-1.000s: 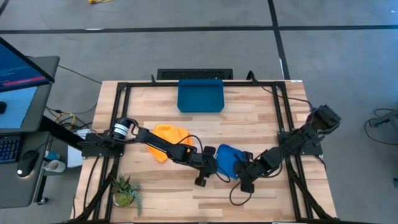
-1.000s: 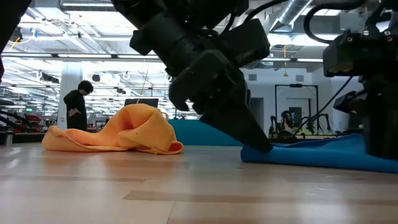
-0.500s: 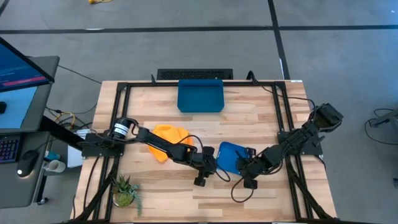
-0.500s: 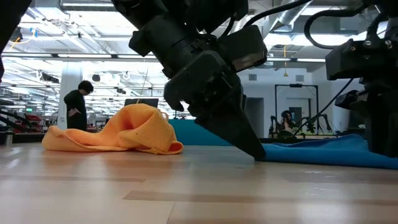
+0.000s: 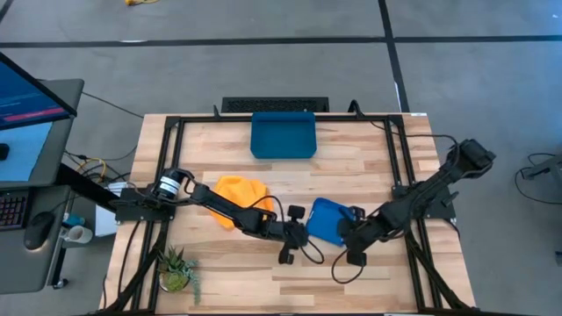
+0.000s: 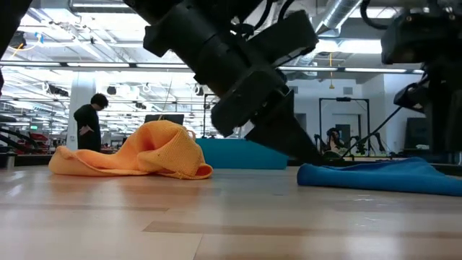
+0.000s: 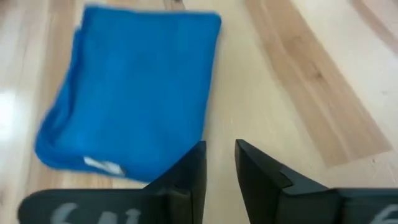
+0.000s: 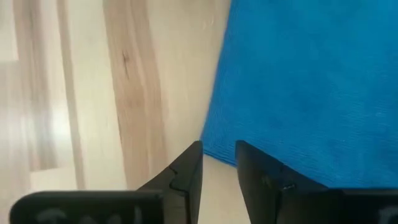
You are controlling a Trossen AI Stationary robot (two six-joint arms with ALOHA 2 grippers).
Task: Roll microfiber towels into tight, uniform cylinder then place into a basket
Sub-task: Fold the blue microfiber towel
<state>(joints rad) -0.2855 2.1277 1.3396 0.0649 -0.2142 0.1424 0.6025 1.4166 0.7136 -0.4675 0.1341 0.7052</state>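
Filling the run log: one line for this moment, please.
blue towel flat, unrolled | left gripper, right gripper beside it, jaws empty | basket empty

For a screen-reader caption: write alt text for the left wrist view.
A flat, folded medium-blue microfiber towel lies on the light wooden table, a small white tag at its near edge. The left gripper sits just off the towel's corner, its two dark fingers slightly apart and holding nothing.

A large open robotics lab is shown. Exposed ceiling ducts (image 6: pixel 339 14) and strip lights are seen beyond the wooden table (image 5: pixel 369 167), with a person (image 6: pixel 88 119) standing far left. A monitor (image 5: pixel 26 101) is placed left of the table.
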